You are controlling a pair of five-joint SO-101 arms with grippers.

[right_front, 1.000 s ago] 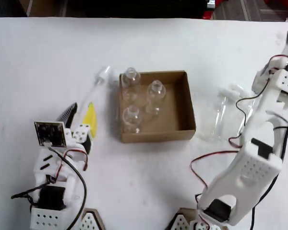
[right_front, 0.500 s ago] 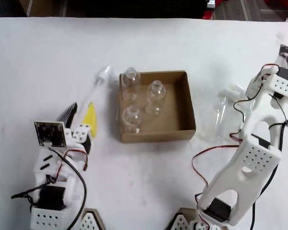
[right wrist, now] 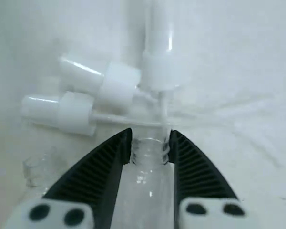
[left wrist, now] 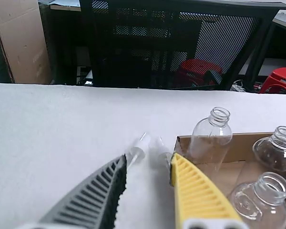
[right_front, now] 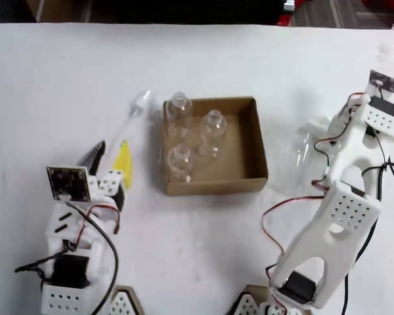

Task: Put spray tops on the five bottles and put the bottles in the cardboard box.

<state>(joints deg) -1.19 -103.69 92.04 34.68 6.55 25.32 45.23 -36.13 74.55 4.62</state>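
A cardboard box point(right_front: 249, 172) sits mid-table with three clear, topless bottles standing in it point(right_front: 213, 125). Two spray tops lie on the table left of the box, and in the left wrist view those spray tops are just beyond my open left gripper point(left wrist: 148, 162), which has one grey and one yellow finger. My right gripper point(right wrist: 150, 139) is shut on the neck of a lying clear bottle point(right wrist: 150, 191). Three spray tops point(right wrist: 102, 81) lie just past its mouth. A second loose bottle point(right wrist: 35, 167) lies beside it.
The right arm point(right_front: 335, 216) stretches along the table's right side, with red and black wires hanging by it. The left arm's base point(right_front: 69, 262) stands at the near left. Chairs and a red stool point(left wrist: 281, 76) stand beyond the far edge.
The right arm's wrist has moved a little left toward the box, and the clear bottles beside it have barely shifted. The left arm has kept still.
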